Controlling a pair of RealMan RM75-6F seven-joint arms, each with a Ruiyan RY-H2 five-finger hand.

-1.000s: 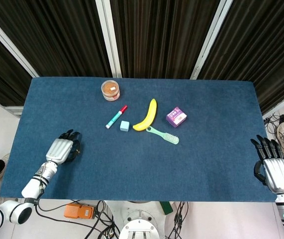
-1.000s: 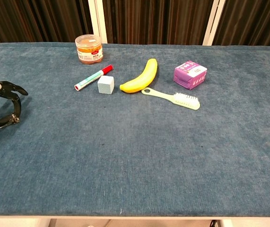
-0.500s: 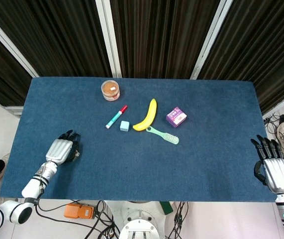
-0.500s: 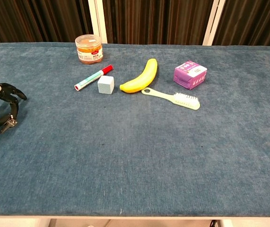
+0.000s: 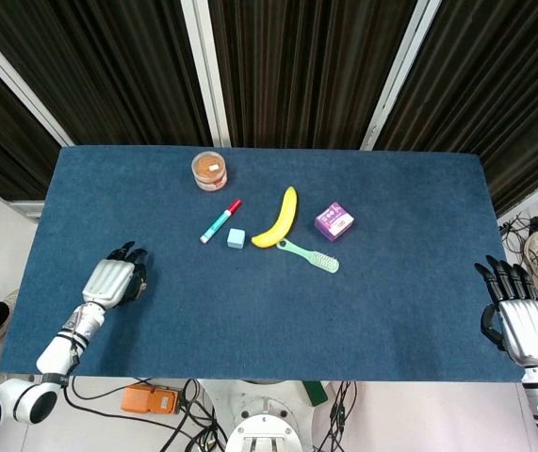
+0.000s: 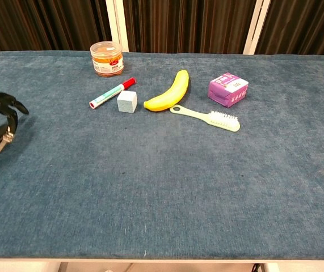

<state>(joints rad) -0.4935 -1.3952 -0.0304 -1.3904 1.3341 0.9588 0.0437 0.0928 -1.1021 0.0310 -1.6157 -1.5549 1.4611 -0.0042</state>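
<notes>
Silver-backed with black fingers, the left hand (image 5: 114, 279) hovers over the near left part of the blue felt-covered table (image 5: 400, 217), fingers loosely curled but apart, holding nothing. Nearest to it — though well apart — lie the teal marker with a red cap (image 5: 220, 220) and, just beside its tip, the small pale-blue cube (image 5: 236, 238). Farther back stands the round clear jar of orange-brown contents (image 5: 209, 170). Right of the cube lie the yellow banana (image 5: 279, 218), the mint-green plastic brush (image 5: 308, 255) touching its lower end, and the purple box (image 5: 334, 221). The right hand (image 5: 513, 311) sits at the table's near right corner — fingers straight, spread, empty.
</notes>
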